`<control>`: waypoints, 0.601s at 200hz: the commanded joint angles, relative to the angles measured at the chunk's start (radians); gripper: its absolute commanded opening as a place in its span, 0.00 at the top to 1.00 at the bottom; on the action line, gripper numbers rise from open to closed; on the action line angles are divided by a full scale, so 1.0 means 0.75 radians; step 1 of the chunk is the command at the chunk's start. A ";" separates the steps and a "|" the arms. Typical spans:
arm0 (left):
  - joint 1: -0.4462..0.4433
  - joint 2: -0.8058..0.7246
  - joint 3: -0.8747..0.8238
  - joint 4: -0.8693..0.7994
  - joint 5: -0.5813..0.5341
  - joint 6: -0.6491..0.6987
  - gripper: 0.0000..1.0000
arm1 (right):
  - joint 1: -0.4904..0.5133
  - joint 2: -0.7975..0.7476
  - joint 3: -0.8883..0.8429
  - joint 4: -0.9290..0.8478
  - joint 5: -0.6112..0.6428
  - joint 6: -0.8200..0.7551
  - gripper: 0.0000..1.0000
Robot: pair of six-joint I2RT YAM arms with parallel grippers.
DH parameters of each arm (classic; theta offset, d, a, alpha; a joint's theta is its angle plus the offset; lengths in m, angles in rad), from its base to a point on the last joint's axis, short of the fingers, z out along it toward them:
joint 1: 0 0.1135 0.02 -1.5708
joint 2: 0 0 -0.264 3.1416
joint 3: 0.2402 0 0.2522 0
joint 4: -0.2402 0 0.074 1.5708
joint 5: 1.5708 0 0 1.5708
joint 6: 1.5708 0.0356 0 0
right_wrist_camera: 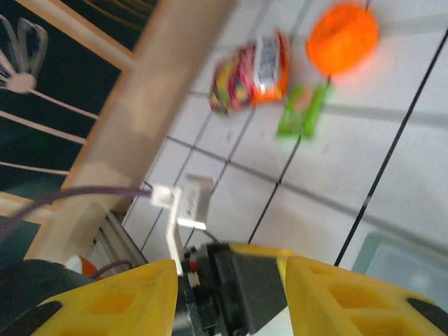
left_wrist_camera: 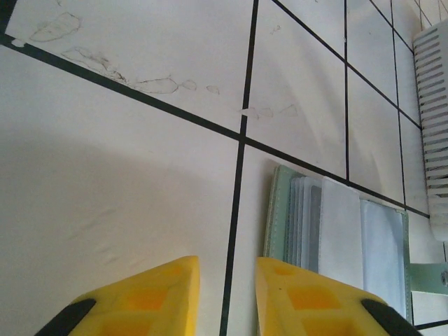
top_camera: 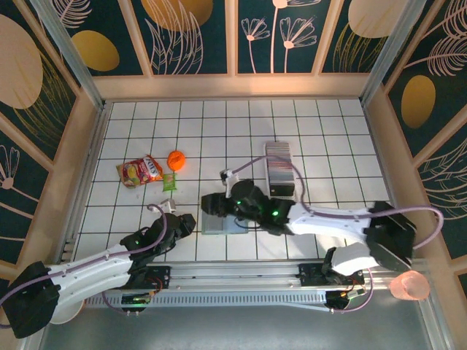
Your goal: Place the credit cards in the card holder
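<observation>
The sage-green card holder [top_camera: 216,226] lies open on the tiled table, its bluish-grey pockets [left_wrist_camera: 336,231] facing up. My left gripper [left_wrist_camera: 227,269] is open just left of it, low over a black grid line, nothing between its fingers; from above it [top_camera: 186,221] sits at the holder's left edge. My right gripper [top_camera: 213,204] hovers open over the holder's far edge. Its wrist view looks past its fingertips [right_wrist_camera: 231,269] at the left gripper's black body, with a holder corner [right_wrist_camera: 409,259] at lower right. The credit cards [top_camera: 279,163] stand as a striped row [left_wrist_camera: 435,126] beyond.
An orange ball [top_camera: 176,159], a red snack packet [top_camera: 139,171] and a small green packet [top_camera: 169,181] lie to the left; these are blurred in the right wrist view. Wooden walls [top_camera: 87,146] fence the table. A pink cup [top_camera: 408,286] sits at lower right.
</observation>
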 commanded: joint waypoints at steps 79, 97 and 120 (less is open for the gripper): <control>-0.004 0.094 0.153 0.043 0.105 0.192 0.46 | -0.484 -0.502 -0.063 -0.810 -0.017 -2.187 0.27; -0.004 0.136 0.161 0.067 0.157 0.217 0.47 | -0.655 -0.463 -0.079 -0.861 -0.018 -2.351 0.26; -0.004 0.188 0.170 0.075 0.209 0.238 0.47 | -0.762 -0.355 -0.080 -0.913 -0.052 -2.513 0.26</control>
